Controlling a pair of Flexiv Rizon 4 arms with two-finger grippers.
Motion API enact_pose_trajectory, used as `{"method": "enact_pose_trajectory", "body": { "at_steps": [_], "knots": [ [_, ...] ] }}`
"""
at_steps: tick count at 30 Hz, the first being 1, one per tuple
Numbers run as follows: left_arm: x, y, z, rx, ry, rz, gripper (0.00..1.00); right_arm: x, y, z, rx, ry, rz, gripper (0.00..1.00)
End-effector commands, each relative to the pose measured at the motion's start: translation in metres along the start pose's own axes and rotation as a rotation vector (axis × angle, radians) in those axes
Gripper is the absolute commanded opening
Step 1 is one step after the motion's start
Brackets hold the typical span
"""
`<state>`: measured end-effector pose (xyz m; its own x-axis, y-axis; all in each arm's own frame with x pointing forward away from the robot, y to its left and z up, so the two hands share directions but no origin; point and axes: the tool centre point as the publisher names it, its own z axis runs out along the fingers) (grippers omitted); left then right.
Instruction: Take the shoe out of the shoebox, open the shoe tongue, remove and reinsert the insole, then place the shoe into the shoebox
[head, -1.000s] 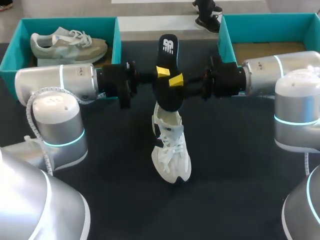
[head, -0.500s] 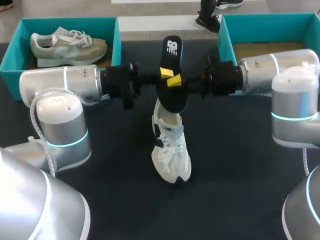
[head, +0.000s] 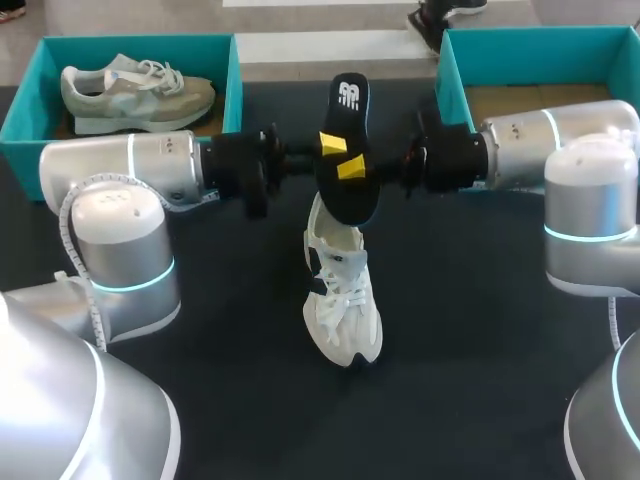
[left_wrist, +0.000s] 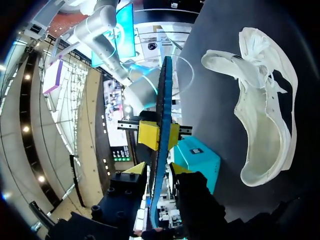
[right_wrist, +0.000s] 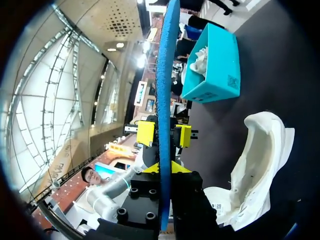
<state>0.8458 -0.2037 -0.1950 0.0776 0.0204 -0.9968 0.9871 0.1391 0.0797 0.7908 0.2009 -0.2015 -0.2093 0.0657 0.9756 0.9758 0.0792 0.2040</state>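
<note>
A black insole (head: 345, 150) with a blue underside hangs in the air over the middle of the table, standing on edge. My right gripper (head: 350, 167) comes in from the right and is shut on it; its yellow tips (right_wrist: 165, 167) press both faces. My left gripper (head: 331, 143) faces it from the left, and its fingers (right_wrist: 145, 132) stand slightly off the insole, open. In the left wrist view the insole's edge (left_wrist: 159, 150) runs between my left gripper's tips (left_wrist: 157, 169). The white shoe (head: 340, 290) lies on the dark table below, its opening empty (left_wrist: 265, 115).
A teal shoebox (head: 235, 90) at the back left holds a grey-green shoe (head: 135, 90). A second teal shoebox (head: 450, 80) stands at the back right behind my right arm. Both arms span the table's middle at the same height.
My right gripper has closed on the insole and my left gripper's fingers have come off it. The insole shifted a little right and toward the camera.
</note>
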Motion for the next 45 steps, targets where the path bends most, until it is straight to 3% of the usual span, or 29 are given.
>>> {"method": "enact_pose_trajectory", "body": {
  "at_steps": [1, 6, 11, 13, 27, 33, 37, 40, 45],
  "knots": [
    [-0.004, -0.006, -0.02, -0.023, 0.002, -0.028, 1.0, -0.002, 0.001, 0.0, -0.013, -0.044, -0.018, 0.0],
    [0.005, -0.002, -0.047, -0.055, 0.041, -0.212, 1.0, -0.007, 0.007, -0.002, -0.06, -0.093, -0.121, 0.0],
    [0.035, 0.001, -0.073, -0.117, 0.15, -0.396, 1.0, -0.007, 0.011, -0.003, -0.107, -0.135, -0.341, 0.0],
    [0.035, 0.001, -0.073, -0.117, 0.15, -0.396, 1.0, -0.004, 0.012, -0.001, -0.098, -0.127, -0.439, 0.0],
    [0.035, 0.001, -0.073, -0.117, 0.15, -0.396, 1.0, -0.004, 0.013, -0.001, -0.123, -0.153, -0.432, 0.0],
    [0.068, -0.009, -0.09, -0.138, 0.299, -0.707, 1.0, -0.004, 0.013, -0.001, -0.123, -0.153, -0.432, 0.0],
    [0.077, -0.012, -0.097, -0.151, 0.34, -0.828, 1.0, -0.02, 0.021, -0.009, -0.114, -0.269, -0.587, 0.0],
    [0.085, -0.015, -0.101, -0.165, 0.381, -0.908, 1.0, -0.022, 0.028, -0.012, -0.1, -0.307, -0.723, 0.0],
    [0.1, -0.021, -0.106, -0.19, 0.423, -1.002, 1.0, -0.032, 0.037, -0.012, -0.063, -0.309, -0.804, 0.0]
  ]
}}
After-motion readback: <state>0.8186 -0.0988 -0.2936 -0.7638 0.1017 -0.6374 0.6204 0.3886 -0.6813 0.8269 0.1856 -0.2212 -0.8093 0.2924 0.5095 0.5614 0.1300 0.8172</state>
